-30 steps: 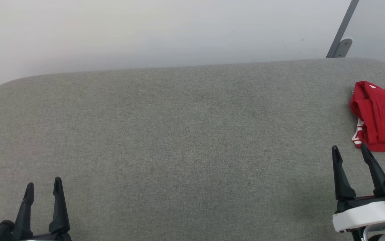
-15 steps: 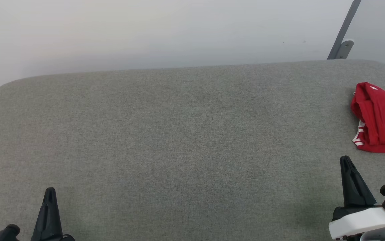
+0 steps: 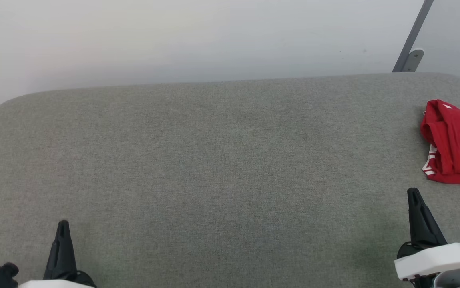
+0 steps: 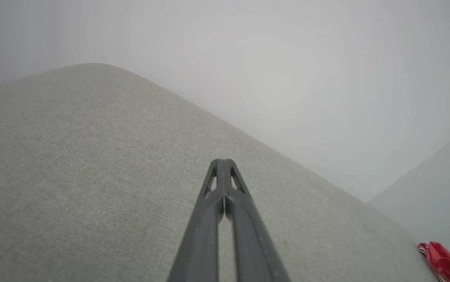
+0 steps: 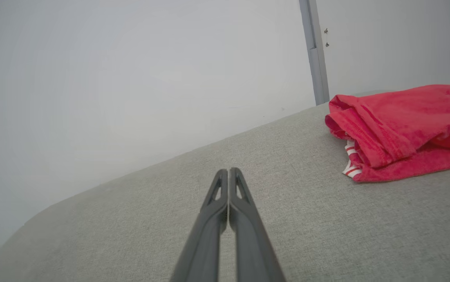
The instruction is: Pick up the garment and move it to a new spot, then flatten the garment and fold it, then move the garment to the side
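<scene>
Both grippers have closed since a second ago: the left gripper (image 3: 62, 227) at the lower left and the right gripper (image 3: 414, 196) at the lower right each showed two spread fingers then, and each now shows as a single dark spike, jaws pressed together along their length with nothing between them, as the wrist views make plain. They point out over the bare grey bench (image 3: 213, 160). The head view has slid slightly, so the small shift of the garment (image 3: 456, 144) in the picture is the camera's; it lies where it lay, on the bench's right side toward the far corner, cut off by the view's right edge. It is folded into a compact red bundle with a thick rolled fold along its left end, and white trim with red stripes peeks out beneath the near left corner. The right gripper is near it but apart; the left is well apart
</scene>
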Robot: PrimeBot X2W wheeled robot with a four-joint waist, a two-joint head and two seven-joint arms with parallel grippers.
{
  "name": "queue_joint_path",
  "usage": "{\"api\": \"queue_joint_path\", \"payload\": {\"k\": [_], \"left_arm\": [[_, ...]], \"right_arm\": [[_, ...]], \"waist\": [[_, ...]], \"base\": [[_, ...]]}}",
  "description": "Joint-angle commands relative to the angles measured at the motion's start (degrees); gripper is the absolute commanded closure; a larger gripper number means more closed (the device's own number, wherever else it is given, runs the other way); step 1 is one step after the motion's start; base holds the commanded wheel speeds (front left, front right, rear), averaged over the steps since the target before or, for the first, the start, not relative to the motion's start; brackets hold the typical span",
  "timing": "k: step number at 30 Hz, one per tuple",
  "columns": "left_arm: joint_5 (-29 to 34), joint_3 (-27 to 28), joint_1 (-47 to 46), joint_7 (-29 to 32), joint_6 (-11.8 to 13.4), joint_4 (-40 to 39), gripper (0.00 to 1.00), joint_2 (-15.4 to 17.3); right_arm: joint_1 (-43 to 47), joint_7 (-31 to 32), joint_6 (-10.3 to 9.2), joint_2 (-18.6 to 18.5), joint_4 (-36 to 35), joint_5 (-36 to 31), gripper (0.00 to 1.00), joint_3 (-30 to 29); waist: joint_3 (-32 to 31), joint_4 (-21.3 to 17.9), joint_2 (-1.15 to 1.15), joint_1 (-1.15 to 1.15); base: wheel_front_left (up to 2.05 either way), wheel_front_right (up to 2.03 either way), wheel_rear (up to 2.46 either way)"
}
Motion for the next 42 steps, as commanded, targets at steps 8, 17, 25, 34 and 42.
{"api": "queue_joint_path", "payload": {"k": [8, 17, 25, 34, 42], "left_arm": [[-7.5, -0.2, -2.9, 2.2, -0.1, 0.2, 1.00, 0.0], [-14.1, -0.4, -4.3, 4.1, -0.1, 1.2, 1.00, -0.3], [-19.5, -0.6, -5.4, 5.7, -0.1, 2.1, 1.00, -0.6], [-24.9, -0.8, -6.6, 7.4, -0.1, 2.9, 1.00, -0.8], [-29.5, -0.9, -7.6, 8.7, -0.2, 3.6, 1.00, -1.1]], "right_arm": [[-2.2, 2.2, 0.00, 0.4, -0.1, 8.3, 1.00, -0.5], [-2.9, 4.1, 0.00, 1.0, 0.4, 15.6, 1.00, -0.8], [-3.4, 5.8, -0.01, 1.4, 0.9, 21.5, 1.00, -1.0], [-4.1, 7.4, 0.00, 2.0, 1.4, 27.7, 1.00, -1.3], [-4.4, 8.7, 0.00, 2.4, 1.9, 32.7, 1.00, -1.5]], "waist": [[-0.1, 0.1, -0.01, 0.00], [-0.2, 0.3, -0.01, 0.00], [-0.3, 0.4, -0.01, 0.00], [-0.5, 0.6, -0.01, 0.00], [-0.6, 0.8, -0.01, 0.00]], "base": [[0.00, 0.00, 0.00], [0.00, 0.00, 0.00], [0.00, 0.00, 0.00], [0.00, 0.00, 0.00], [0.00, 0.00, 0.00]]}}
